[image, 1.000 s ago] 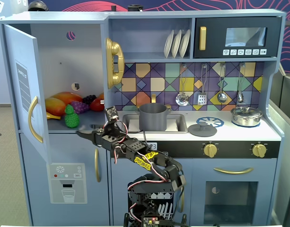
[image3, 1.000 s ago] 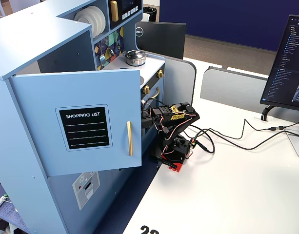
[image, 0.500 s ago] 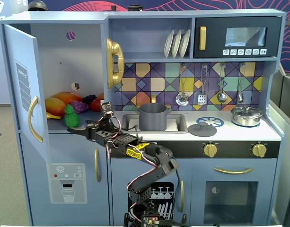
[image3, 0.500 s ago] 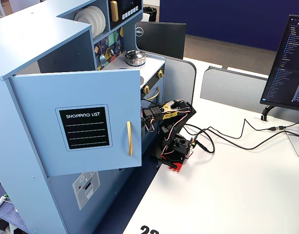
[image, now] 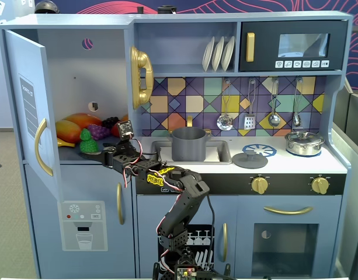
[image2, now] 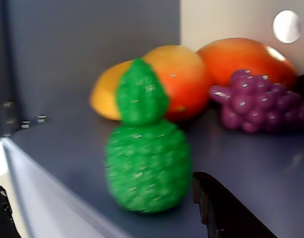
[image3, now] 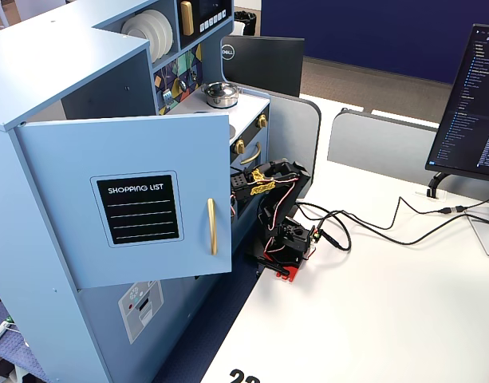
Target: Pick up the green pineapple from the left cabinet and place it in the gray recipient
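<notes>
I see the green pineapple, bumpy and matte, upright on the smooth shelf of the left cabinet, glossy mangoes and beaded purple grapes behind. My gripper sits just beside it; spread or closed, I cannot tell.

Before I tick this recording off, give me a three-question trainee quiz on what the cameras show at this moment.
1. True or false: the green pineapple stands upright on the shelf of the open cabinet.
2. Which fruit lies right of the pineapple in the wrist view? A) purple grapes B) a banana C) a strawberry
3. Fill in: the gray pot sits in the ____.

Key
1. True; the gripper is beside it, not yet holding it.
2. A; the mangoes lie behind the pineapple.
3. Sink.
</notes>
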### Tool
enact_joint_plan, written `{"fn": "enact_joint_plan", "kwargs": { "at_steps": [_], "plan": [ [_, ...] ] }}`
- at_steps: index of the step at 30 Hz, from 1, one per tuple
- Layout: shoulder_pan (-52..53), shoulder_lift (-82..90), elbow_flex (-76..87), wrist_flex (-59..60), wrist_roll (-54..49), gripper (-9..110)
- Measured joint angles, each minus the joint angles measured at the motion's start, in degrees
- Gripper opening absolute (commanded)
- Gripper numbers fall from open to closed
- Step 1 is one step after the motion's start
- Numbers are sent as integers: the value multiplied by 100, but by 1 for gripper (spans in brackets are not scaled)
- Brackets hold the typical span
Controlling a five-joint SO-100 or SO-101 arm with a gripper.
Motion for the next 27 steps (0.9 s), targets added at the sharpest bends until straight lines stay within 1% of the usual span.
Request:
{"fn": "enact_joint_plan", "kwargs": {
  "at_steps": [11, 27],
  "plan": [
    [0, -712, -519, -70, -44, 43],
    [9, -1986, -1740, -70, -167, 42]
  ]
}}
